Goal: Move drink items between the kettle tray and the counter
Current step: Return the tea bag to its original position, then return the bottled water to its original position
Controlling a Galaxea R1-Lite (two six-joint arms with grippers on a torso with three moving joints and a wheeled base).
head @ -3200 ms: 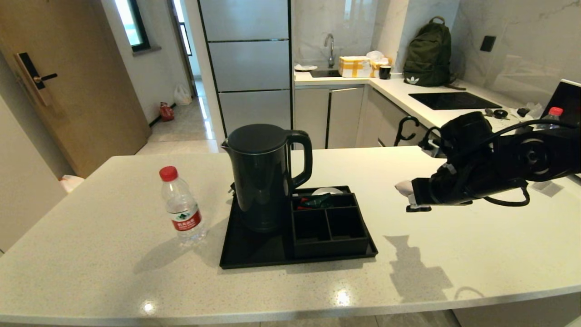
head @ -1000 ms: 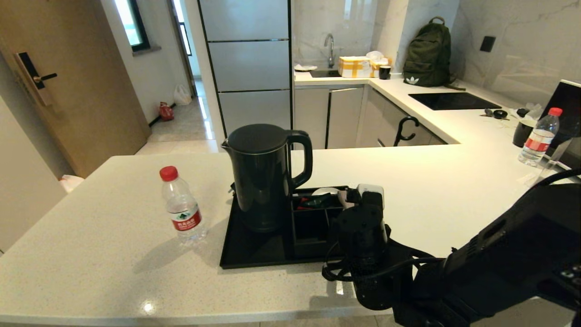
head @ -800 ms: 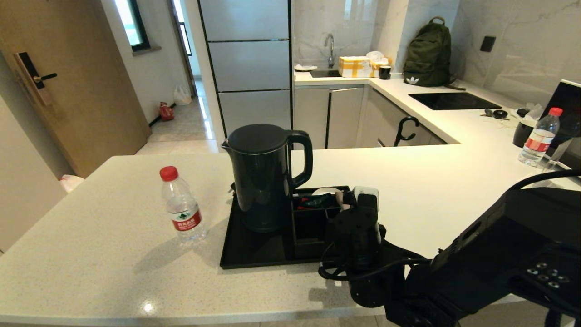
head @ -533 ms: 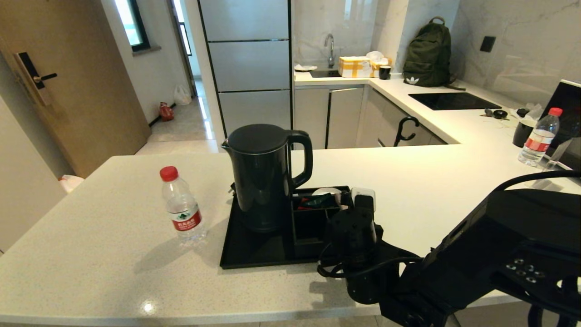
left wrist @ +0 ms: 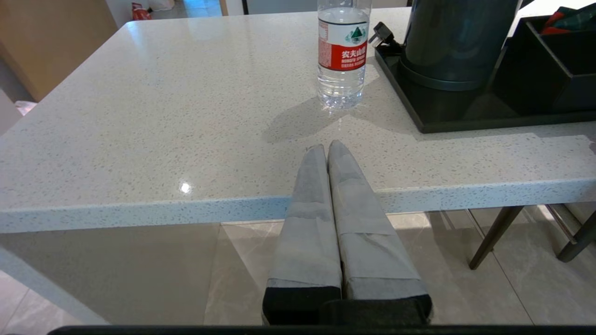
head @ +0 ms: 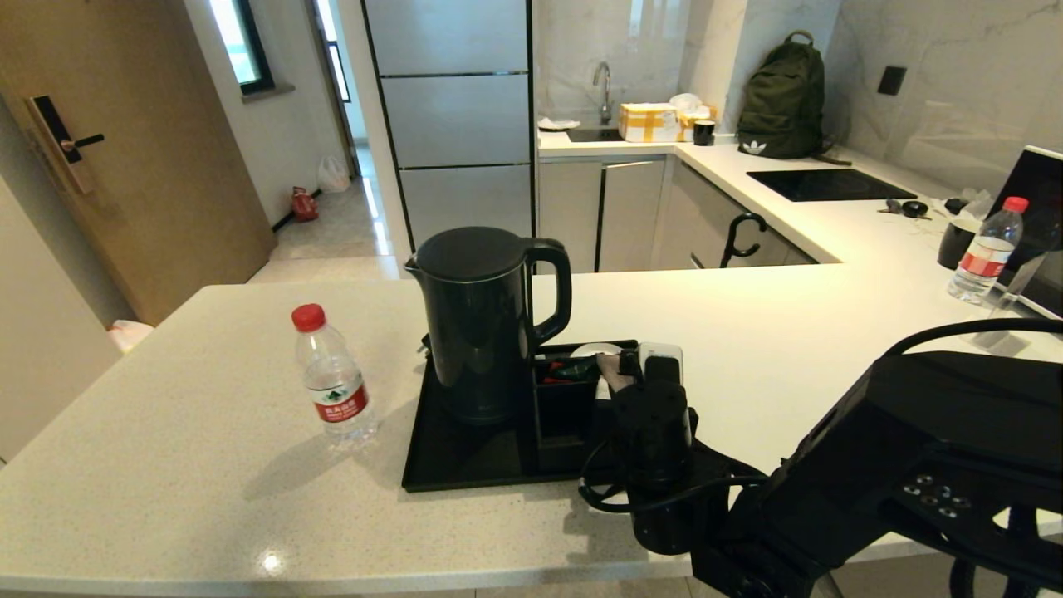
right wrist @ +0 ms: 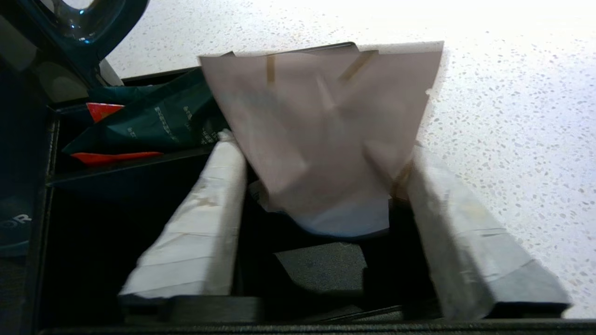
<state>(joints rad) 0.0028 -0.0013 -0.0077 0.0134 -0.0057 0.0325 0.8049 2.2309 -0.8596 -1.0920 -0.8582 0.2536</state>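
The right gripper (right wrist: 321, 186) hangs over the compartment box (head: 565, 407) on the kettle tray (head: 465, 465), its jaws spread apart with the beige sachet (right wrist: 321, 130) loose between them, seemingly just let go or not yet gripped. The water bottle (head: 332, 382) stands on the surface (head: 208, 498), well off to that gripper's left, beside the tray. The left gripper (left wrist: 328, 153), jaws together, waits at the surface's near edge. By my reading the sachet step is underway and the bottle remains untouched.

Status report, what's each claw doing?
Right claw open over black compartment box, flat beige paper sachet between fingers. Left claw shut, parked below pale speckled counter edge. Nothing blocking.
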